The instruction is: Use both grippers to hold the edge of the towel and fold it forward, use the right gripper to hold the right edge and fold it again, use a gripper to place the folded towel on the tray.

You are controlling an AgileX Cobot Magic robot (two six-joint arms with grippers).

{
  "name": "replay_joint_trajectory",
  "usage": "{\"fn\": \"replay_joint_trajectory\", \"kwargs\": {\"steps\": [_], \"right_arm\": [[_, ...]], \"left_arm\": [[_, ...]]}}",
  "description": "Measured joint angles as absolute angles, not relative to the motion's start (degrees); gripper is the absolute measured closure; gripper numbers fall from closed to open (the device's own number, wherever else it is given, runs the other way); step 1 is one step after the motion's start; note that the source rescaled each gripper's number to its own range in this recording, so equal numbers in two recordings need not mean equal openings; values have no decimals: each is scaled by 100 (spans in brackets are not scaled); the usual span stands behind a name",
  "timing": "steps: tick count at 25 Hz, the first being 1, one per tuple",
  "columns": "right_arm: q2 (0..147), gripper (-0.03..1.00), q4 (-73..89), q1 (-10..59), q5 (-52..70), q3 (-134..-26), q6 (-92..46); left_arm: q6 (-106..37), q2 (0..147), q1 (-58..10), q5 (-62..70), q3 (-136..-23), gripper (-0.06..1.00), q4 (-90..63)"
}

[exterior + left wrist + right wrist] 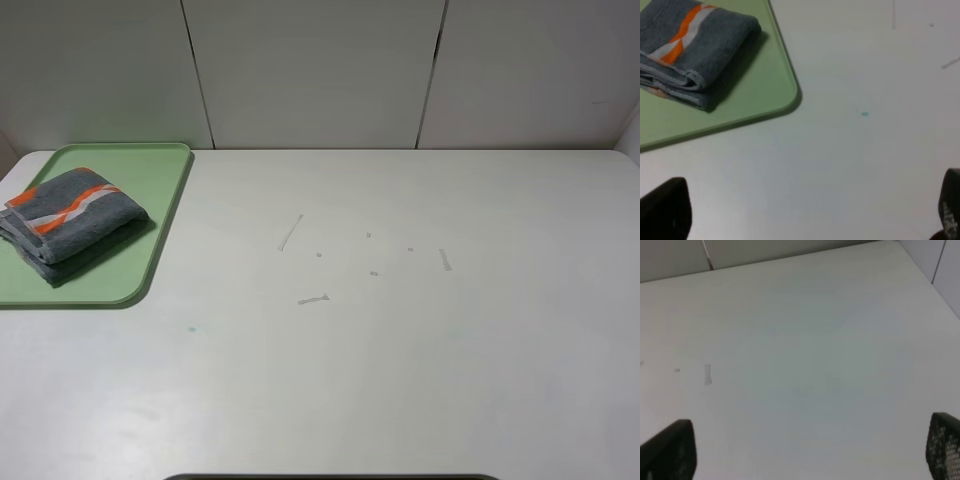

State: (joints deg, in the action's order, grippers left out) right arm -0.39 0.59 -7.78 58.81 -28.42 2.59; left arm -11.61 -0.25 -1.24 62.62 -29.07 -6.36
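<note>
Towel (pixel 72 222), folded into a thick bundle w/ orange-white band up, lies on the green tray (pixel 150 215), so task looks done. Left gripper (pixel 805 210) and right gripper (pixel 810 447) both spread wide, holding nothing, above bare table (pixel 400 350) beside the tray. Terry cloth is soft, light, floppy; if re-picked, best pinch through the stacked layers at the folded edge.

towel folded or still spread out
Folded. The towel is a compact bundle with stacked layers showing along its edge, lying on the green tray and covering only part of it.
</note>
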Motion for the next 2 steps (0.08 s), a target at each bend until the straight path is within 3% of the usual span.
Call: {"fn": "replay_joint_trajectory", "kwargs": {"steps": [2], "right_arm": [[-39, -3, 59, -778, 5881, -2842, 259]], "left_arm": [[-1161, -25, -124, 6262, -2907, -6, -636]]}}
